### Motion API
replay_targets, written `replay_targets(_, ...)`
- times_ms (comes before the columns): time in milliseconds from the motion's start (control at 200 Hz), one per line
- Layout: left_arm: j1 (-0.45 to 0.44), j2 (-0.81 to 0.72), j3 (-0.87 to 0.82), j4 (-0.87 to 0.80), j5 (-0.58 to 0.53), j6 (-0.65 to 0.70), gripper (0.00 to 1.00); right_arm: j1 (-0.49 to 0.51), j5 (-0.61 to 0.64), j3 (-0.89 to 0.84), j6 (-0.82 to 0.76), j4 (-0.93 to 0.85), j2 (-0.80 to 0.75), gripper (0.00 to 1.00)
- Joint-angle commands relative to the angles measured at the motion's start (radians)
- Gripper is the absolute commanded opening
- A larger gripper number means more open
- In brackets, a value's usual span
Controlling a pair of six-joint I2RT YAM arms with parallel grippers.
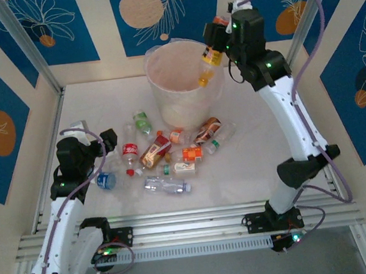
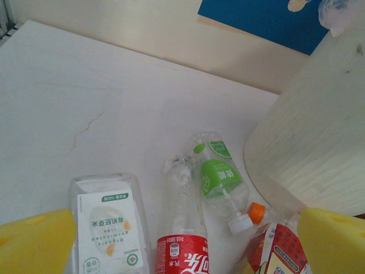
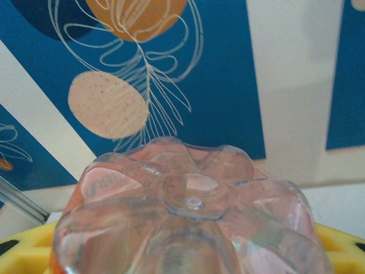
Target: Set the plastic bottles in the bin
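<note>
While right end effector point(image 1: 215, 41) holds bottle point(image 1: 212, 56) over bin point(image 1: 156, 54), others point(image 1: 155, 153) litter table point(image 1: 249, 163).

It looks like a lab test booth for robots: a left arm point(image 1: 55, 218) and a right arm point(image 1: 297, 117) bolted on metal rails point(image 1: 191, 225) beside a white table point(image 1: 255, 150), with blue printed wall panels point(image 1: 58, 26) and metal posts point(image 1: 24, 45) around.

Blue leaf-patterned wall panels point(image 1: 42, 27) around pale marbled table point(image 1: 244, 176)
</note>
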Motion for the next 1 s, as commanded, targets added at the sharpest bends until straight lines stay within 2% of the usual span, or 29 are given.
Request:
replay_targets(0,-0.010,-0.008,0.006,-0.007,0.016,0.001,1.00,-0.018,-0.055,0.105,-0.045,0.071,0.102,0.58)
replay_targets(265,-0.010,0.002,0.005,0.007,0.032,-0.004,1.00,-0.026,-0.172,0.433,-0.037,-0.038,0.411,0.58)
replay_targets(460,-0.009,-0.008,-0.005,-0.002,0.011,0.003,1.00,-0.026,-0.211,0.431,0.003,-0.047,0.510,0.58)
replay_targets(670,-0.010,0.029,0.077,-0.130,-0.011,0.068,0.99,-0.023,-0.264,0.412,0.099,-0.029,0.578,0.58)
replay_targets(995,-0.010,0.055,0.117,-0.173,-0.030,0.018,1.00,-0.021,-0.291,0.447,0.212,-0.024,0.694,0.57)
